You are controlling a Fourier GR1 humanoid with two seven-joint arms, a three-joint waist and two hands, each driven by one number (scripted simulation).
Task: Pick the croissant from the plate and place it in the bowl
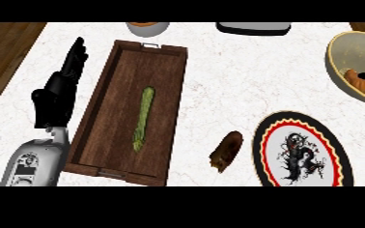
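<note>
Left robot hand [61, 84] upright beside tray [107, 125], fingers straight and open; croissant [227, 150] in bowl, at right edge of view

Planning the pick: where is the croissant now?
Head view, right edge: the croissant lies in the bowl, beyond the plate.

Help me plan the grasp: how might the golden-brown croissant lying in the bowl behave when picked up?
The golden-brown croissant looks small and puffy, so probably light. Its elongated, tapered shape lying in the bowl suggests it won't roll readily. Its lumpy baked crust likely crumbles if squeezed.
</note>
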